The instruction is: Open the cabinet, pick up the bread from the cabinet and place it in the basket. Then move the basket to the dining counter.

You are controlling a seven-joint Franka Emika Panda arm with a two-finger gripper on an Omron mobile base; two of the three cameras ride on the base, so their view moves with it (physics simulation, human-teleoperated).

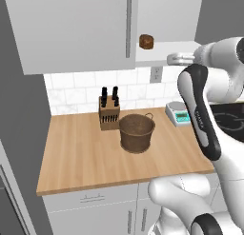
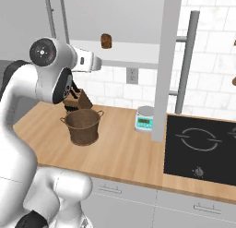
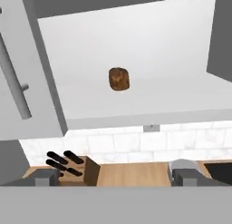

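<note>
Gripper is held spread wide and empty; the two dark fingertips are seen well apart at the bottom of the hand view, nothing between them. It is aimed into the cabinet, in front of the white shelf and short of the bread.

Relative to the bread:
- The bread sits alone on the shelf, roughly mid-depth, tan face turned toward the hand camera. In the left base view it is seen as bread, just right of the closed door's bar handle.
- The open cabinet door is swung out to the right of the bread, edge-on in the right base view.
- The basket stands upright and empty on the wood worktop, below the bread and slightly left of it, just beside the knife block.
- A small kitchen scale is set on the worktop below and right of the bread.

Step judged in hand: door opened, reach for the bread under way; nothing grasped yet.

Next move, as judged: gripper to be advanced level over the shelf lip until the fingers bracket the loaf, then closed. Clearance from the shelf edge and the open door must be kept. Basket drop and transfer to the dining counter remain undone.
</note>
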